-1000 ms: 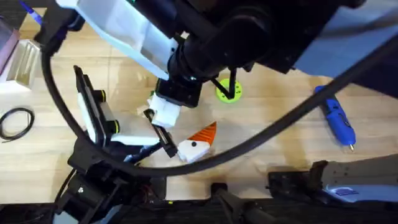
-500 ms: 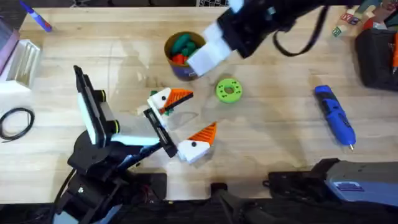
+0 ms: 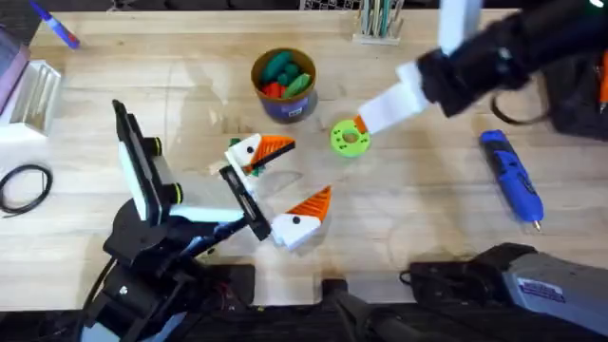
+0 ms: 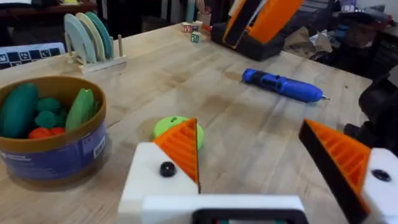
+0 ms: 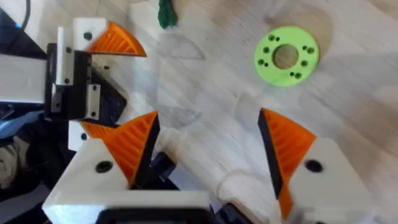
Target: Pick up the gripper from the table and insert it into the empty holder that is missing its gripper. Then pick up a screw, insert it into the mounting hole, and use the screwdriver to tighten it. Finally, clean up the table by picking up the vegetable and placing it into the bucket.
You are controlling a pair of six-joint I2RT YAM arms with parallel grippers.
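two grippers show from overhead: the right gripper, over the bucket half a second ago, now hangs beside the lime disc, so the bucket stands uncovered; the left gripper has stayed put, jaws wide and empty. left wrist: the bucket's blue label carries print too small to read; the screwdriver lies untouched. right wrist: jaws wide, empty; a green leafy bit lies on the tabletop.

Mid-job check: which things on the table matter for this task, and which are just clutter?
For the job: lime-green disc, screwdriver, bucket, small dark green vegetable.

Lying about: marker, plate rack, green and red toys already in the bucket.
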